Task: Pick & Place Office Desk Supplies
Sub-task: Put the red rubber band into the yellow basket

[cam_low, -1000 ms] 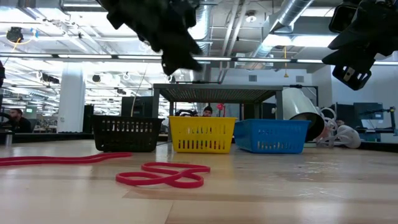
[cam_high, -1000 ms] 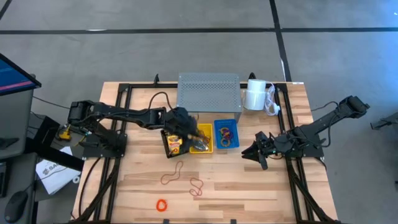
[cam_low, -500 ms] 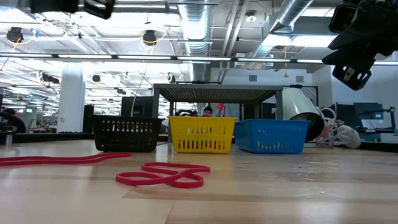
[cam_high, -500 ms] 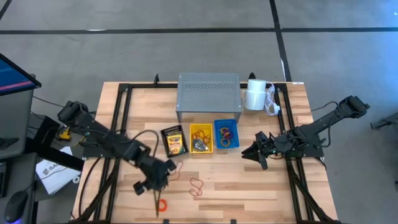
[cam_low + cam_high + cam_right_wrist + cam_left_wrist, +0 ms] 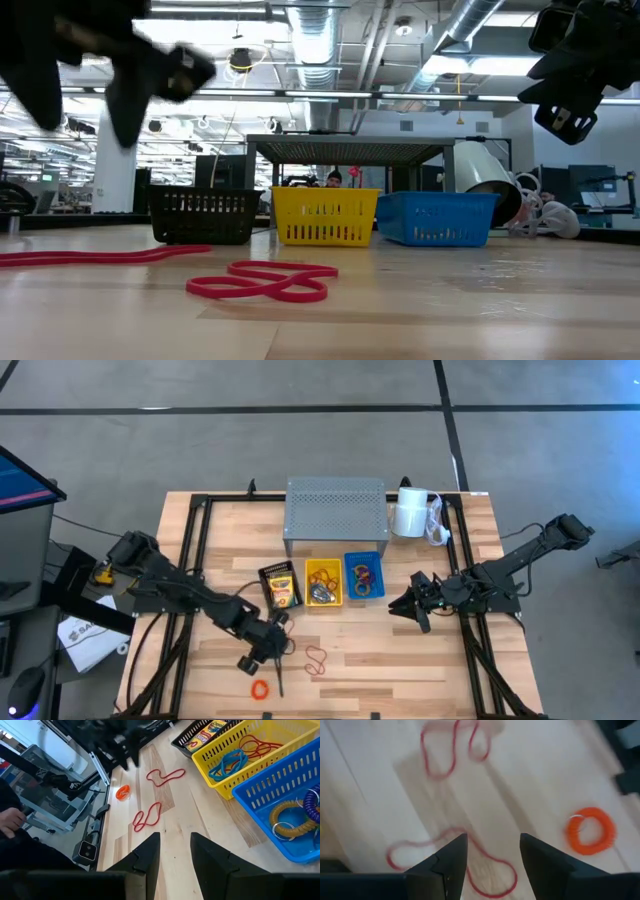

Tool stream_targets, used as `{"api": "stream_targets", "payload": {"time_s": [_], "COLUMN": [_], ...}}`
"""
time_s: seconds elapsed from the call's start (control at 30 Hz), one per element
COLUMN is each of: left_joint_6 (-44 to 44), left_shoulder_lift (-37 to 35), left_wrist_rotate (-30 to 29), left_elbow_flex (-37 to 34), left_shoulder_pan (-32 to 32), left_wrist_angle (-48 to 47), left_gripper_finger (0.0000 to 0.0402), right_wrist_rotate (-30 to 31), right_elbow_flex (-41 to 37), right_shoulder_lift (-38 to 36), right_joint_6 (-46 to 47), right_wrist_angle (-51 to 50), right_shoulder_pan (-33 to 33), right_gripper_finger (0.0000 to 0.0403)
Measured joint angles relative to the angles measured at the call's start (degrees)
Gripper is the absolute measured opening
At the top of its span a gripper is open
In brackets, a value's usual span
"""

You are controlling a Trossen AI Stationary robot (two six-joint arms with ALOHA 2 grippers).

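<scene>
Since the last frame my left gripper (image 5: 273, 649) has come down — fingers spread, empty — over the red rubber-band loops (image 5: 316, 659) lying lower centre beside the orange coil (image 5: 260, 689); I'd worry it snags two loops at once.

a pale wooden desk (image 5: 400, 660) with black rails stands on a grey floor (image 5: 200, 450) crossed by dark lines. beyond the desk's far edge the room is open, with silver ducts (image 5: 330, 30) and strip lights (image 5: 90, 90) on the ceiling and a white column (image 5: 112, 160). a monitor (image 5: 20, 480) sits past the desk's left edge.
</scene>
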Motion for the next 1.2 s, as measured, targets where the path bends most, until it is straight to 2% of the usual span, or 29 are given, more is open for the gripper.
{"api": "stream_targets", "payload": {"time_s": [0.27, 0.37, 0.6, 0.83, 1.2], "left_joint_6": [-21.61, -26.40, -28.48, -28.53, -31.29], "left_shoulder_lift": [5.64, 6.34, 6.74, 6.91, 12.05], "left_wrist_rotate": [-0.03, -1.56, -2.81, -6.64, -6.93], "left_elbow_flex": [0.00, 0.00, -0.02, -0.02, 0.07], "left_shoulder_pan": [1.66, 2.30, 2.04, 2.01, 0.52], "left_wrist_angle": [-1.83, -1.70, -1.40, -0.88, -0.08], "left_gripper_finger": [0.0177, 0.0174, 0.0172, 0.0171, 0.0168], "right_wrist_rotate": [0.00, 0.00, 0.00, 0.00, 0.00], "right_elbow_flex": [0.00, 0.00, 0.00, 0.00, 0.00], "right_shoulder_lift": [0.01, 0.01, 0.01, 0.01, 0.01], "right_joint_6": [0.02, 0.00, -0.01, 0.02, 0.00], "right_wrist_angle": [-0.04, -0.03, -0.12, -0.04, 0.02], "right_shoulder_pan": [0.01, 0.02, 0.01, 0.01, 0.02], "right_gripper_finger": [0.0106, 0.0106, 0.0106, 0.0106, 0.0106]}}
